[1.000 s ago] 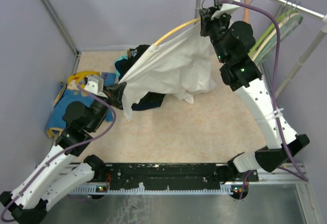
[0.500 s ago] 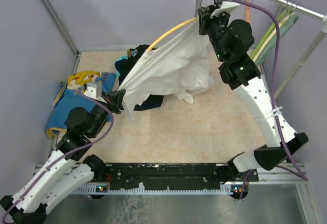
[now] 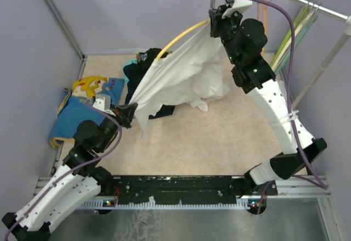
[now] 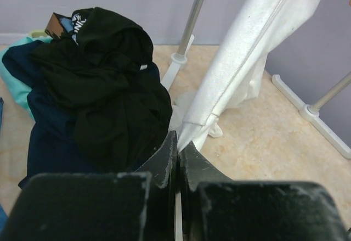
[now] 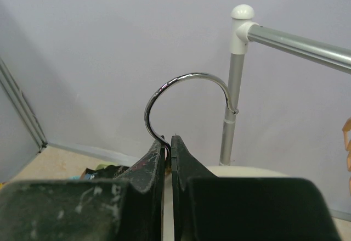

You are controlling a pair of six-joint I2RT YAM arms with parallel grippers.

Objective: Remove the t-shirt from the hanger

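**White cotton stretched between two clamped grippers**

Top view: the t-shirt [image 3: 181,79] hangs in the air as a taut, creased diagonal sheet. It runs from the yellow hanger [image 3: 184,34] high on the right down to the left gripper [image 3: 127,112], which pinches its lower edge. The right gripper [image 3: 217,15] is clamped at the hanger's neck, close to the clothes rail [image 3: 299,0]. One fold droops toward the table [image 3: 219,136], and part of the yellow arm is already bare.

Left wrist view: the jaws stand almost together, with only a thin bite of white hem between them. A stitched seam climbs away up the cloth. A black garment [image 4: 109,87] lies heaped just beside it.

Right wrist view: the jaws are closed on the base of the chrome hook [image 5: 186,84], which is not over the rail.

The step in hand looks like drawing the shirt off the hanger. It would go best with the right arm holding the hanger firm while the left pulls low and outward along the yellow arm, so that the neck opening slides off its end. The pinch is slight, so a sudden tug risks the hem slipping free.
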